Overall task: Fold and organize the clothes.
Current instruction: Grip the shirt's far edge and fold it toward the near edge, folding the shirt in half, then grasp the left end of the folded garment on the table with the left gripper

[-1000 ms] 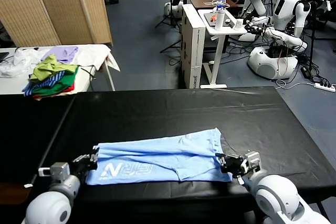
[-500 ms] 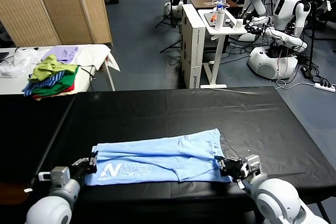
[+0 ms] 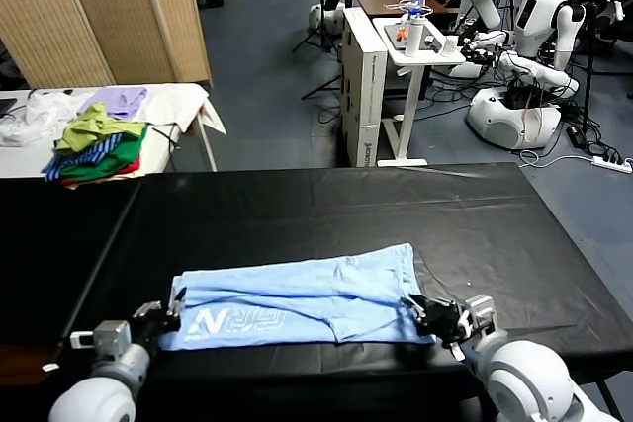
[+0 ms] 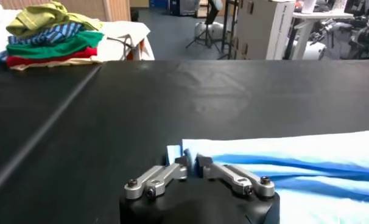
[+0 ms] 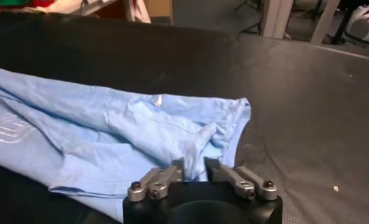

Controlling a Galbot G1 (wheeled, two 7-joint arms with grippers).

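The light-blue T-shirt [image 3: 297, 294] lies in a long folded band across the front of the black table [image 3: 326, 205], its white lettering [image 3: 242, 320] face up near the left end. My left gripper [image 3: 168, 311] is at the band's left end. In the left wrist view its jaws [image 4: 192, 163] stand a narrow gap apart, with the shirt's edge [image 4: 306, 164] lying between them. My right gripper [image 3: 420, 311] is at the band's right end. Its jaws [image 5: 194, 165] are wider apart, and a raised wrinkle of the shirt [image 5: 111, 122] runs between the fingertips.
A pile of green, red, striped and lilac garments [image 3: 99, 140] sits on a white side table [image 3: 183, 101] at the far left. A second black surface [image 3: 49, 234] joins the table on the left. The table's front edge is just below both grippers.
Both grippers have gone from shut on the shirt's ends to open. Both grippers drew back slightly toward the table's front edge, and the shirt's ends have settled onto the table.
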